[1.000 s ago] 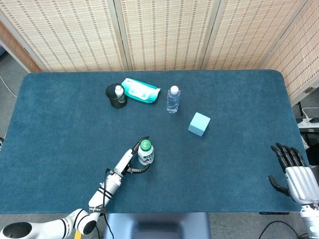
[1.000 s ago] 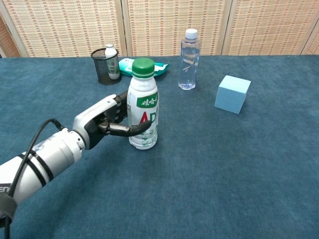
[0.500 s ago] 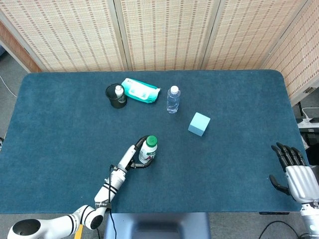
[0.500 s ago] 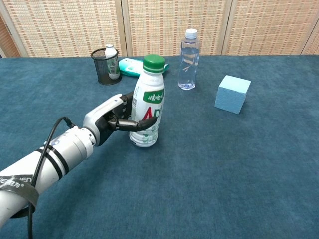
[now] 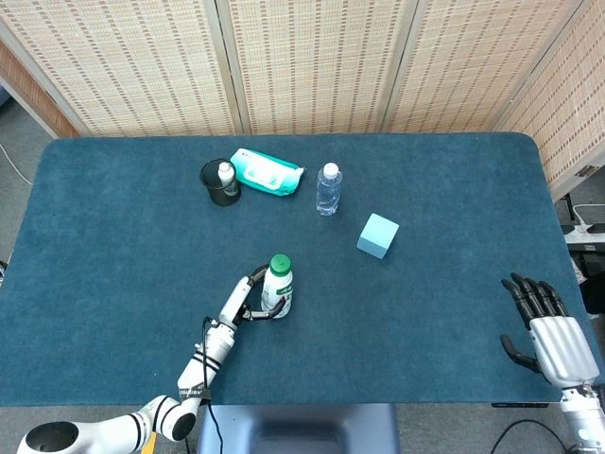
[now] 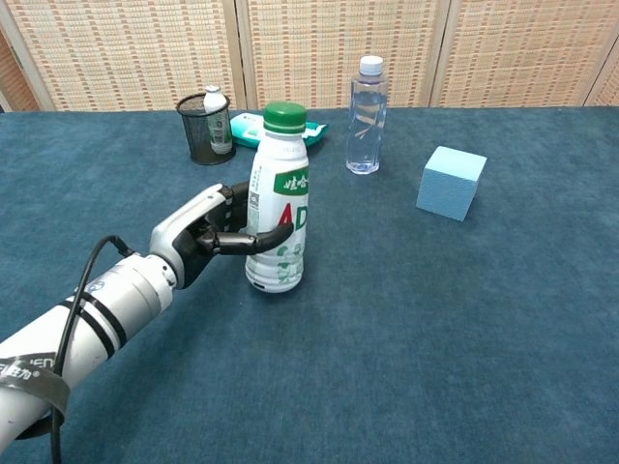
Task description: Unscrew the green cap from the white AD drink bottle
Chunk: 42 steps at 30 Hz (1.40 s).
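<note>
The white AD drink bottle (image 5: pixel 278 291) (image 6: pixel 278 217) stands upright near the front middle of the table, its green cap (image 5: pixel 279 264) (image 6: pixel 285 117) screwed on top. My left hand (image 5: pixel 248 300) (image 6: pixel 215 232) grips the bottle's lower body from its left side, fingers wrapped around the label. My right hand (image 5: pixel 541 329) hovers open at the table's front right corner, fingers spread, far from the bottle. The chest view does not show the right hand.
A clear water bottle (image 5: pixel 328 189) (image 6: pixel 366 116) stands behind the AD bottle. A light blue cube (image 5: pixel 378 235) (image 6: pixel 452 183) lies to its right. A black mesh cup (image 5: pixel 220 183) (image 6: pixel 204 129) with a small bottle and a teal wipes pack (image 5: pixel 267 172) sit at the back left.
The left hand kept its grip on the AD bottle, which tipped right and then came back upright, shifting slightly. The right hand drifted a little to the left.
</note>
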Available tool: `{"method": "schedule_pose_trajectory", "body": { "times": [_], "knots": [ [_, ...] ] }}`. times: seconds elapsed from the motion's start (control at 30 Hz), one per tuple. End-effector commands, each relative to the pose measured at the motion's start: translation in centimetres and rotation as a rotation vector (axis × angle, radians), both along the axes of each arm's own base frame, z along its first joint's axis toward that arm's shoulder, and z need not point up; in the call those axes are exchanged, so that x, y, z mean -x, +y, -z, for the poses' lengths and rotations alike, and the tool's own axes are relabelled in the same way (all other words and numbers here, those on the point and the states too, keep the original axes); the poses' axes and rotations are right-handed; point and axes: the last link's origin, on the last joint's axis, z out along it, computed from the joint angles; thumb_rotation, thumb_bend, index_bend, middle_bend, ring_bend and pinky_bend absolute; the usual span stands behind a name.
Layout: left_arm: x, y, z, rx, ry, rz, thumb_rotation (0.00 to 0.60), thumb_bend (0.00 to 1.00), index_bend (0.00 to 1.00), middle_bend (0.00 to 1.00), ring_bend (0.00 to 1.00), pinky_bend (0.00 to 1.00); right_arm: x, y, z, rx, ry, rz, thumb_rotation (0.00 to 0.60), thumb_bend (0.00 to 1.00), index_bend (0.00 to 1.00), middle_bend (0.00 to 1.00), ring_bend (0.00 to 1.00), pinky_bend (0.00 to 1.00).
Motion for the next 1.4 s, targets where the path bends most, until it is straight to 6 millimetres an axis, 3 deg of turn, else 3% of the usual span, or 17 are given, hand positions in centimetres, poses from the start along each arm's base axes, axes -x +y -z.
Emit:
{"method": "schedule_pose_trajectory", "body": {
  "times": [0.03,0.4,0.67,1.0,1.4],
  "knots": [
    [0.3,-0.6,0.4,-0.018,0.003,-0.002,0.6,0.7,0.7,0.7,0.25,0.0,-1.5,-1.1,0.8,-0.043,-0.028,-0.077,0.6,0.28,0.0,0.0,0.0,0.0],
    [0.4,-3.0,1.8,-0.018,-0.031,0.026,0.6,0.73,0.71,0.71,0.26,0.0,-11.9,-9.3,3.2,-0.243,0.037,-0.35,0.6,0.28,0.07,0.0,0.0,0.0],
    [0.4,-2.9,1.7,-0.027,-0.04,0.027,0.6,0.73,0.71,0.71,0.25,0.0,-17.8,-12.0,7.0,-0.36,0.092,-0.426,0.6,0.28,0.12,0.0,0.0,0.0],
    [0.8,-2.4,1.9,-0.02,-0.025,0.015,0.6,0.74,0.71,0.72,0.25,0.0,-21.7,-13.7,11.1,-0.47,0.096,-0.431,0.6,0.3,0.16,0.0,0.0,0.0],
    [1.0,-2.3,1.8,-0.018,-0.017,0.027,0.6,0.78,0.73,0.74,0.26,0.0,-23.1,-13.7,12.3,-0.473,0.09,-0.432,0.6,0.3,0.17,0.0,0.0,0.0]
  ]
}}
